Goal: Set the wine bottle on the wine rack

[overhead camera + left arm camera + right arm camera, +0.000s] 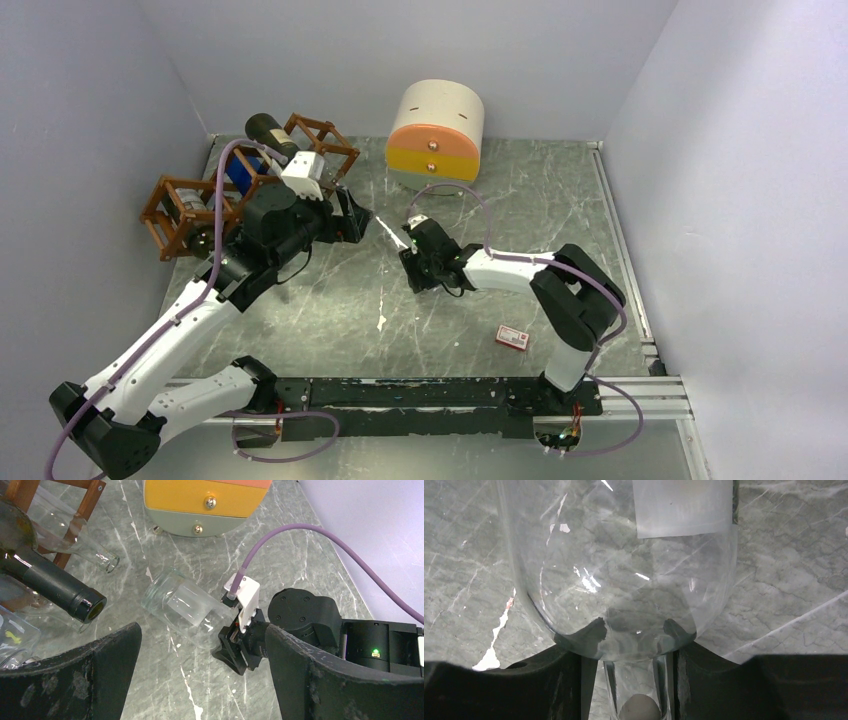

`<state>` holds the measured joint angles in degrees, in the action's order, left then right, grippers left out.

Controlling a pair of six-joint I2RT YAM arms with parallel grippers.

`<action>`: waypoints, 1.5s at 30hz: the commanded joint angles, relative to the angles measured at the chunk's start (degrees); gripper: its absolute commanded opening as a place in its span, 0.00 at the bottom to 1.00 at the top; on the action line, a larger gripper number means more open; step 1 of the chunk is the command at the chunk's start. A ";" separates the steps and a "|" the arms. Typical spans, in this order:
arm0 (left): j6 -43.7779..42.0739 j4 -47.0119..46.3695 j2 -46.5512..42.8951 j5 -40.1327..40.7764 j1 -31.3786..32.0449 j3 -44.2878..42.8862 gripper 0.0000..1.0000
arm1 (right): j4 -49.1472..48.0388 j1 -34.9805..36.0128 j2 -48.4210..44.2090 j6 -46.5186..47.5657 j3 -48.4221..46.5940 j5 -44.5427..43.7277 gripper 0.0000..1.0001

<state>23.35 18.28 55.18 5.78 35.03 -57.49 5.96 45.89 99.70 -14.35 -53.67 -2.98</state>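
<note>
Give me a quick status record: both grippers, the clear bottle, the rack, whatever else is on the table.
left gripper: open, empty, near wine rack
right gripper: closing on neck of clear wine bottle
clear wine bottle: lying on its side, outside wine rack
wine rack: holds dark bottle, other clear bottles
other: drawer cabinet, small red box

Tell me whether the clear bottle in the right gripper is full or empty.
Empty. The clear bottle shows no liquid line, and the marble table reads plainly through its glass body in the right wrist view.
</note>
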 commanded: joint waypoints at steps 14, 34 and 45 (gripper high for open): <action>-1.64 0.86 -1.54 1.54 -0.26 -1.63 0.97 | -1.34 0.60 -3.27 0.95 -0.37 -1.50 0.00; -6.62 4.58 -8.41 10.64 -0.27 -4.87 0.97 | -2.22 0.82 -27.41 -4.15 -1.00 -5.66 0.00; -11.73 3.90 -12.73 16.44 -0.25 -12.31 0.97 | 0.06 3.54 -23.57 -5.99 -22.11 -0.28 0.00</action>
<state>14.79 23.03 43.68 19.79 35.03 -64.88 18.57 47.22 74.85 -20.32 -64.49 -4.86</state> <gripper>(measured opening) 0.974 0.392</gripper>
